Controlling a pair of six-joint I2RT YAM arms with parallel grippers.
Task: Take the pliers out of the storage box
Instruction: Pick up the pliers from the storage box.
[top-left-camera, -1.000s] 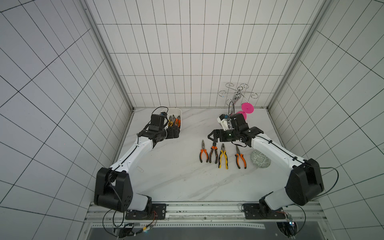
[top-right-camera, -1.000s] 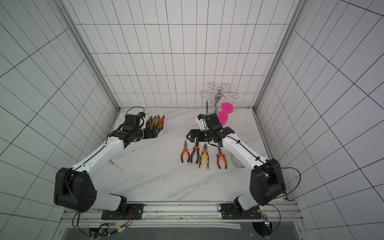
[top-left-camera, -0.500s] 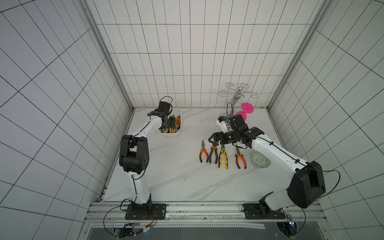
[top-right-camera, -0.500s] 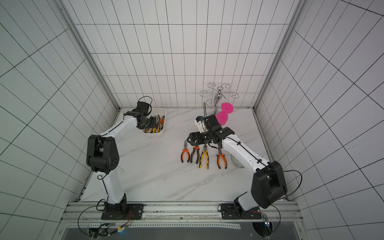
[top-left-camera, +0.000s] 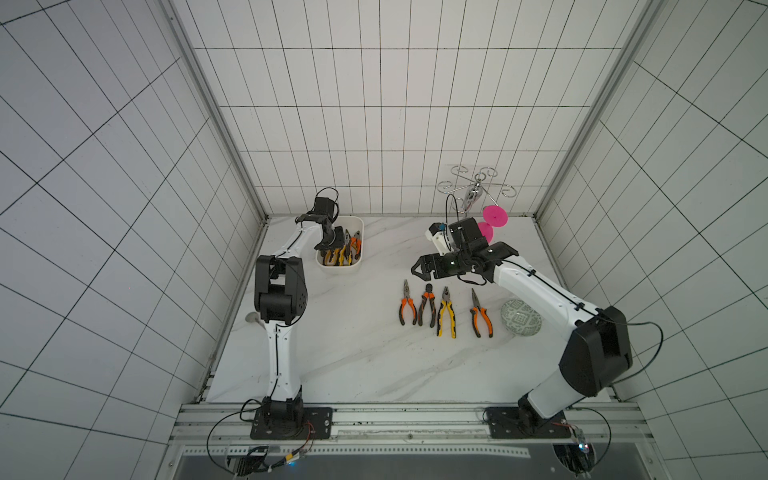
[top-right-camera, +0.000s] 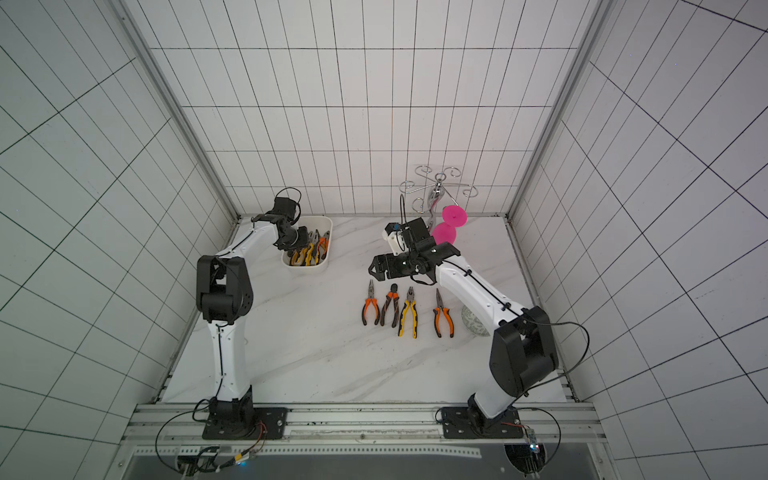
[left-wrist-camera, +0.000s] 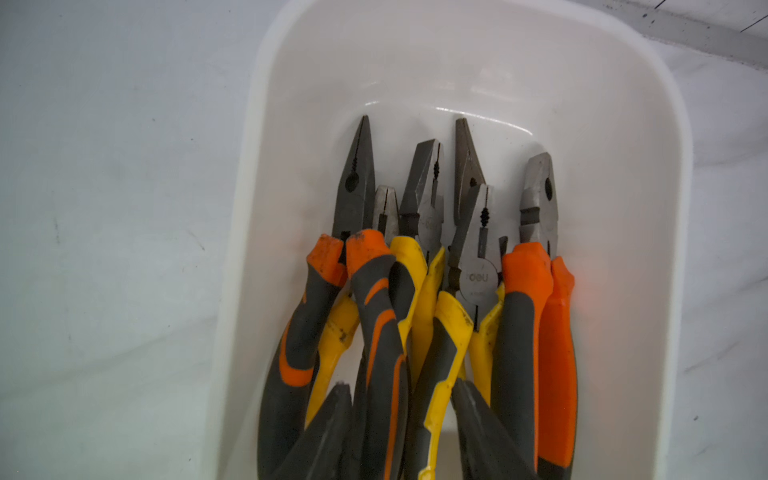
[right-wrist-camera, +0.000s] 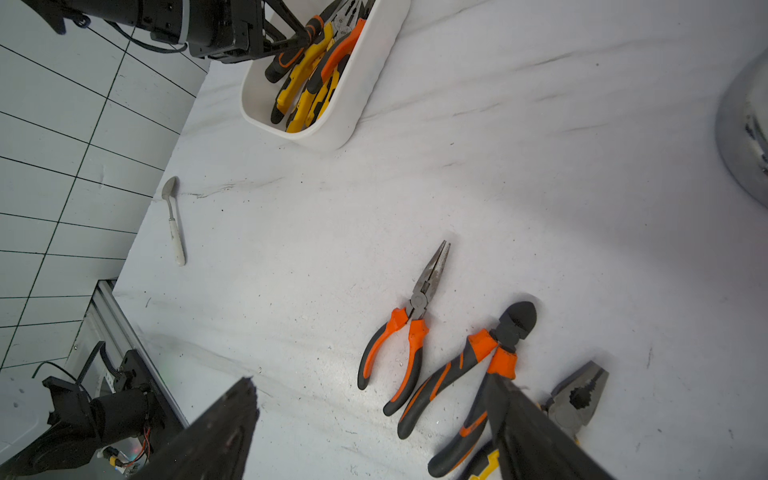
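Since the left gripper (left-wrist-camera: 399, 390) stood narrow around crowded handles of the pliers (left-wrist-camera: 386, 311) in the storage box (top-left-camera: 338, 267) at the far left corner of the surface (top-left-camera: 353, 357), hold uncertain, a lift could drag two out or tip the box. The right gripper (top-left-camera: 417, 269) hung wide and empty near four laid-out pliers (top-left-camera: 445, 311).

Walls (top-left-camera: 374, 124): white square tiles, dark grout lines, closing in at back and both sides.
Corner posts (top-left-camera: 212, 112): pale metal strips rising at the joins of back and side walls.
Bench (top-left-camera: 353, 353): white marble-look top, faint grey veins, a few dark specks and scuffs, spanning wall to wall.
Front rail (top-left-camera: 415, 419): silver aluminium along the near bench edge; dark panel (top-left-camera: 415, 465) beneath.
Light: even, cool, white; soft, faint shadows.
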